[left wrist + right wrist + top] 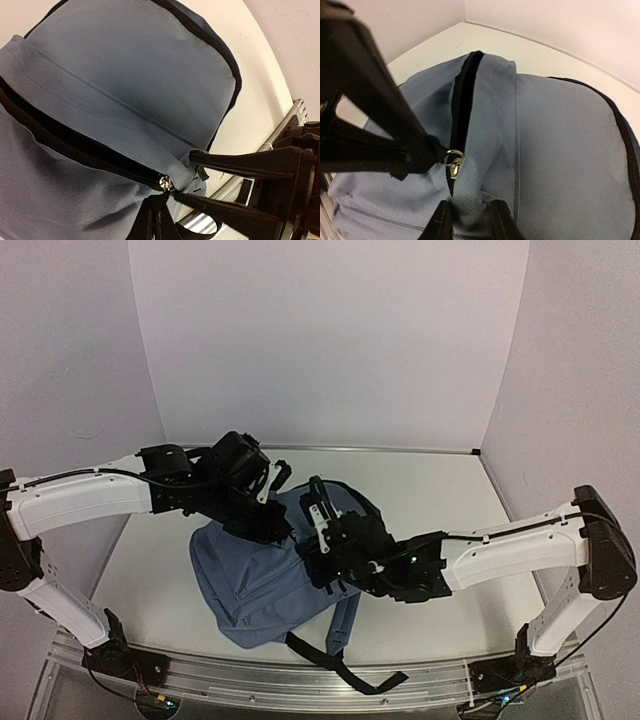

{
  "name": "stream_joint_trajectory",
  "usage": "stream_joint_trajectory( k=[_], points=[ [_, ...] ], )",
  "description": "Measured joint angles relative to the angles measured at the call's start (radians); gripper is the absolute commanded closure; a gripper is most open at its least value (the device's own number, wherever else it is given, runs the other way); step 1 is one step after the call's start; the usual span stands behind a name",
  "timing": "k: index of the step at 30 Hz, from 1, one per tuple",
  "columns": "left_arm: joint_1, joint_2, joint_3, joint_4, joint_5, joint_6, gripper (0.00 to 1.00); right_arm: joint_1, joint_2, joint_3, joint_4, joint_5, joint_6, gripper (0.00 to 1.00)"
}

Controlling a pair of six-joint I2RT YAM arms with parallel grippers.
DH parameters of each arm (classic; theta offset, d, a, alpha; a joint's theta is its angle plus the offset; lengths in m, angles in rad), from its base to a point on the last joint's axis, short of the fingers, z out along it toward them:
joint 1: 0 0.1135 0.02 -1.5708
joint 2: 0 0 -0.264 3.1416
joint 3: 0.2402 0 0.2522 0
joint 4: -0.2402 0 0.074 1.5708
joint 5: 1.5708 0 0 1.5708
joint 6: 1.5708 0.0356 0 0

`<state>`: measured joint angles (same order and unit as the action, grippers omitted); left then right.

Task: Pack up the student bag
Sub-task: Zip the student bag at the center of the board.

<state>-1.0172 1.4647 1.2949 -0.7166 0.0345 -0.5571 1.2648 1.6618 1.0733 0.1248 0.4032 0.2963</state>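
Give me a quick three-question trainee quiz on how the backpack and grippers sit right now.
1. True or false: the student bag has its zipper fully closed.
2. The left gripper pinches: A) the pull tab of the zipper slider; B) a book; C) nothing.
3. Toward which edge of the table does the loose black strap trail?
Key: 1 false, a dark gap shows along it; 2 A; 3 the near edge.

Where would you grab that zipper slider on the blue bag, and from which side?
Probably on the zipper slider, by its small metal ring, which stands off the fabric of the student bag. Come from above, one finger each side of the zipper line; the left gripper crowds one side.
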Motion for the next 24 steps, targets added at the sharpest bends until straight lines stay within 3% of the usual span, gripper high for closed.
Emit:
stream_joint_trajectory(
  k=[5, 24],
  points=[
    [0.006, 0.0, 0.0, -0.004, -0.009, -0.001, 1.0, 0.0, 0.027, 0.0, 0.036, 0.045, 0.006, 1.0],
    [0.186, 0.0, 0.002, -0.045, 0.052, 0.036, 1.0, 0.0, -0.009, -0.114, 0.177, 0.006, 0.114, 1.0]
  ],
)
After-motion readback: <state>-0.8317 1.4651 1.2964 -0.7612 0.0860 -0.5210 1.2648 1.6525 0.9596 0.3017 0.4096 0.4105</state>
